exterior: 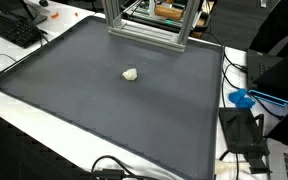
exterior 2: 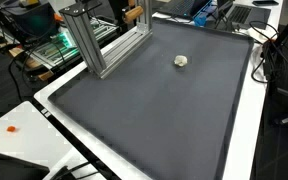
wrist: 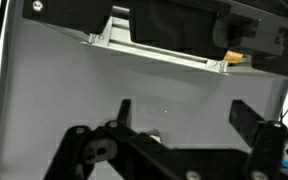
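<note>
A small whitish lump (exterior: pixel 130 74) lies alone on a large dark grey mat (exterior: pixel 104 110), and it shows in both exterior views (exterior 2: pixel 181 61). The arm does not show in either exterior view. In the wrist view my gripper (wrist: pixel 184 115) is open and empty, its two dark fingers spread wide above the grey mat (wrist: pixel 64 90). A pale bit, possibly the lump (wrist: pixel 154 136), peeks out just behind the gripper body, between the fingers. The gripper is well above it.
An aluminium frame (exterior: pixel 149 30) stands at the mat's far edge, also seen in an exterior view (exterior 2: pixel 99 45) and in the wrist view (wrist: pixel 154 50). A keyboard (exterior: pixel 14 28), a blue object (exterior: pixel 242 98), black boxes (exterior: pixel 242 130) and cables ring the white table (exterior 2: pixel 24 115).
</note>
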Robot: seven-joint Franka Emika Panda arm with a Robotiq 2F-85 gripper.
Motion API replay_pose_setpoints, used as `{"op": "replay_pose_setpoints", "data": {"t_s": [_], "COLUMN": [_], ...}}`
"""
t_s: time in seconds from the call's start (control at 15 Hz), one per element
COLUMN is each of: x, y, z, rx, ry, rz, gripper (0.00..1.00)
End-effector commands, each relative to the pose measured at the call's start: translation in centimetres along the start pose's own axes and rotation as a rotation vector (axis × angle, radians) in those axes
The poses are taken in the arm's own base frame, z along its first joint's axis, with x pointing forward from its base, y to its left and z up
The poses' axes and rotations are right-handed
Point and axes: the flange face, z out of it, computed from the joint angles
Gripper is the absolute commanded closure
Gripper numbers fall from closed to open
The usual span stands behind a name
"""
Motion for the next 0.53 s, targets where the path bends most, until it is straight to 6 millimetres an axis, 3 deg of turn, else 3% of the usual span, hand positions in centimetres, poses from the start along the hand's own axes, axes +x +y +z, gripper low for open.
{"op": "replay_pose_setpoints", "data": {"t_s": [0.0,0.13,0.47], "x": [0.0,-0.4,-3.6], "y": [0.0,-0.4,-3.8], "z": [0.0,0.0,-0.2], "rx": [0.000,0.015,0.128], "ry": [-0.001,0.007,0.118], "rz": [0.000,0.012,0.169], "gripper": [0.00,0.00,0.00]}}
